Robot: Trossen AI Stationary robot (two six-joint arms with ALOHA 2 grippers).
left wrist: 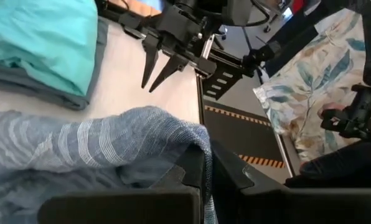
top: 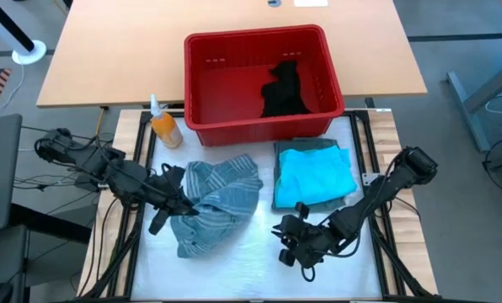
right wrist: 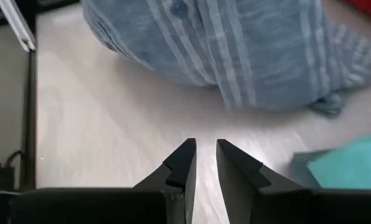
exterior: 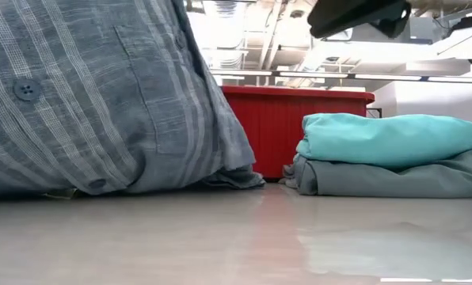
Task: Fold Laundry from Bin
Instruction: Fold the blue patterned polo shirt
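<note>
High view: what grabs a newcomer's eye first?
The red bin at the far side of the table, with one black garment left inside. In front of it, the crumpled striped shirt sits mid-table, with the left gripper shut on its edge. To its right sits a folded turquoise garment stacked on a grey-green one, with the right gripper empty nearby.

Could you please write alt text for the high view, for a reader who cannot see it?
Seen from above, the left pincer grips a crumpled striped shirt on the table, while the right pincer hovers empty near a folded turquoise garment stacked on a grey-green one. Behind them, a red bin holds a black garment.
</note>
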